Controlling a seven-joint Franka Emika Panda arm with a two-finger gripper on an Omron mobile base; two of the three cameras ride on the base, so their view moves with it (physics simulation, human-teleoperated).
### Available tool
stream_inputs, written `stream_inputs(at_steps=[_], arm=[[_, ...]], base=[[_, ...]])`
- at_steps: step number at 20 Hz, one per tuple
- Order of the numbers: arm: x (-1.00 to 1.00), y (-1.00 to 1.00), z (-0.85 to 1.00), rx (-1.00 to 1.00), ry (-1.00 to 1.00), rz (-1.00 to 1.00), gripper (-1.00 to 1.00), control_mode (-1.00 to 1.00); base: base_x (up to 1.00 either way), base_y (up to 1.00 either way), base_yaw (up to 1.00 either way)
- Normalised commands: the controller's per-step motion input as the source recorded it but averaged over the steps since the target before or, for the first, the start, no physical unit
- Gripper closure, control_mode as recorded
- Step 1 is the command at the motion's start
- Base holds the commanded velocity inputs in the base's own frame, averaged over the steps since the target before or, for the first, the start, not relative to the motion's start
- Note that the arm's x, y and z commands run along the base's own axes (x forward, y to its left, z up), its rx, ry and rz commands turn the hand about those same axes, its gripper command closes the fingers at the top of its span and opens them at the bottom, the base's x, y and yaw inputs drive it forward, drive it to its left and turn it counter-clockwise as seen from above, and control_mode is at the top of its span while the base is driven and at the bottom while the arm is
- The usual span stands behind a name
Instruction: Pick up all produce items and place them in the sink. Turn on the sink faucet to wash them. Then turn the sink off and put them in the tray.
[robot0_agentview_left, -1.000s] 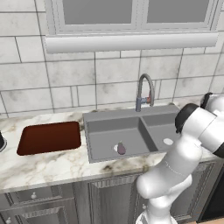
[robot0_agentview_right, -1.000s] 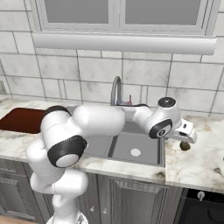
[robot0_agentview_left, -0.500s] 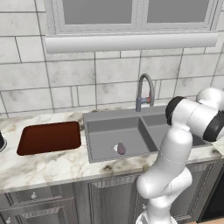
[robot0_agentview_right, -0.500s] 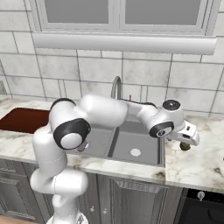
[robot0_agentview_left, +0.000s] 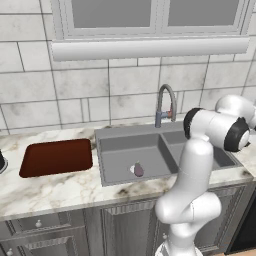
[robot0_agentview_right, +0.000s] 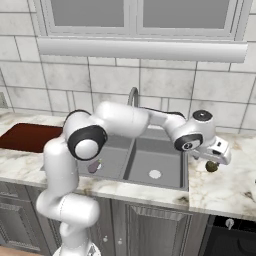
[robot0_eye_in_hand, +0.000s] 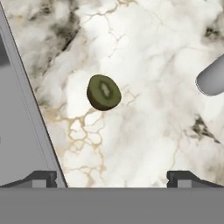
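Observation:
A small dark olive-brown roundish item (robot0_eye_in_hand: 104, 92) lies on the marble counter just right of the sink's rim (robot0_eye_in_hand: 19, 109). In the right base view this item (robot0_agentview_right: 212, 166) sits right under my gripper (robot0_agentview_right: 216, 158). My gripper (robot0_eye_in_hand: 112, 178) hovers open above it, both fingertips (robot0_eye_in_hand: 41, 177) apart with nothing between them. The purple eggplant (robot0_agentview_left: 138, 170) lies in the left basin of the grey sink (robot0_agentview_left: 107, 137), and it (robot0_agentview_right: 93, 166) shows beside my arm. The gooseneck faucet (robot0_agentview_left: 165, 102) stands behind the sink. Left of the sink rests the reddish-brown tray (robot0_agentview_left: 57, 156).
A grey rounded object (robot0_eye_in_hand: 211, 78) pokes in at the right edge of the hand view. Marble counter (robot0_agentview_right: 225, 185) spreads right of the sink. The tiled wall and window sill rise behind the faucet.
My arm has reached further right across the sink with its elbow raised, and the open hand has shifted slightly right and down over the olive-brown item. The eggplant has not moved.

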Motion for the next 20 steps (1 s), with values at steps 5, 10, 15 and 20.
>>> stream_inputs(at_steps=[5,10,15,20], arm=[[0.14,0.00,-0.29,-0.01,0.03,-0.07,-1.00,-1.00],[0.17,0.07,-0.35,-0.03,0.00,-0.08,-1.00,-1.00],[0.19,0.07,-0.26,-0.01,0.00,-0.06,-1.00,-1.00],[0.20,0.01,-0.14,0.00,0.00,-0.05,-1.00,-1.00]], base=[[0.00,0.00,0.00],[0.00,0.00,0.00],[0.00,0.00,0.00],[0.00,0.00,0.00]])
